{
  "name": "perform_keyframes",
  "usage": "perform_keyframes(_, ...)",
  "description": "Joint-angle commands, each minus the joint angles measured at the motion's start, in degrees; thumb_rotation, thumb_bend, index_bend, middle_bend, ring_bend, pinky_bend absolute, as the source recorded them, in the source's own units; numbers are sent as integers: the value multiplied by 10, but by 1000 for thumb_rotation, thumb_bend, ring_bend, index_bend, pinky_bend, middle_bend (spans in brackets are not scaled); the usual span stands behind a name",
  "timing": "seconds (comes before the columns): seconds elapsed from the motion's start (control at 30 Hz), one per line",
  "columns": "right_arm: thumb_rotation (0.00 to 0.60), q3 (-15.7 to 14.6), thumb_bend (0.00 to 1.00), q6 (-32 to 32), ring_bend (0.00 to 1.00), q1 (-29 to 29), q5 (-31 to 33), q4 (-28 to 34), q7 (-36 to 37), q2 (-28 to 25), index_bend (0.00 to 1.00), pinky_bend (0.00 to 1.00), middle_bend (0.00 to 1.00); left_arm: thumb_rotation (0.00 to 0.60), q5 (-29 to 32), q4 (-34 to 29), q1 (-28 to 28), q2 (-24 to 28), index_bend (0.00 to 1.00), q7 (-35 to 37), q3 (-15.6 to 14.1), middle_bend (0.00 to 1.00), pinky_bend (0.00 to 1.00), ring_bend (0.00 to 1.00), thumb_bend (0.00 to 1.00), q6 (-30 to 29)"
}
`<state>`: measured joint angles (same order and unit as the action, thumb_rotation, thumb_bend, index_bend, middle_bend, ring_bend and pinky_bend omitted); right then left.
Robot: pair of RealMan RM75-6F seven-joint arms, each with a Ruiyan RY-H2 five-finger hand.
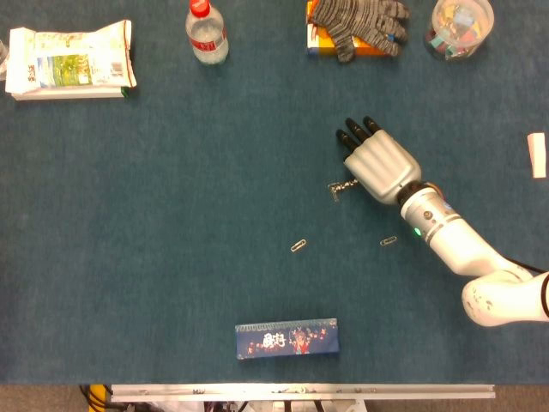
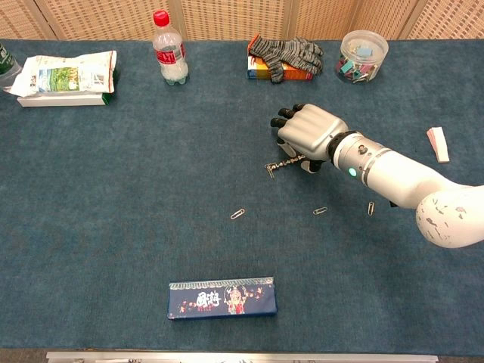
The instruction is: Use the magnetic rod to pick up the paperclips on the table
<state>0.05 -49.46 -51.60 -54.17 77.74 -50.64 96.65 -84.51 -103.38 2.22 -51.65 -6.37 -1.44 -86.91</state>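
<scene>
Reaching for magnetic rod [image 2: 283,163] with right hand [image 2: 306,136]: settling lower, closing around the shaft, not nudging it sideways. Hand hovering palm-down over rod's right end, fingers partly curled, holding nothing visible; contact unclear. Rod lying flat on table [image 2: 113,212], sticking out left. Paperclips [image 2: 237,214], [image 2: 320,210], [image 2: 370,208] waiting nearer the front edge

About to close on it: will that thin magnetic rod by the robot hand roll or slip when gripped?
The magnetic rod looks thin and lies flat on the cloth, so it may slip from the right robot hand. It probably feels light and stiff. Its beaded look suggests it rolls little, though the detail is too small to tell.
</scene>
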Motion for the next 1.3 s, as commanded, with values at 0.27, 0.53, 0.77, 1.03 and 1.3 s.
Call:
perform_keyframes(0.27,600,-1,271,1,14,-2,1,-4,-1,2,525,137,119,600,-2,-1,0,0,508,0,-1,50,0,0,186,-1)
perform_keyframes(0.53,600,-3,281,3,14,-4,5,-8,-5,5,548,137,119,600,-3,-1,1,0,509,0,0,50,0,0,185,-2)
perform_keyframes(0.77,600,-3,287,2,14,-4,4,-7,-2,4,574,136,119,600,-2,-1,1,0,509,1,0,50,0,0,185,-2)
perform_keyframes(1.03,600,-3,289,-17,14,0,-7,25,-4,-15,576,137,119,600,-3,0,1,-1,510,-2,0,50,0,0,185,-2)
perform_keyframes(1.3,600,-6,289,-35,14,5,-15,62,-11,-37,585,137,119,600,-2,-1,1,-2,512,-5,0,50,0,0,185,-2)
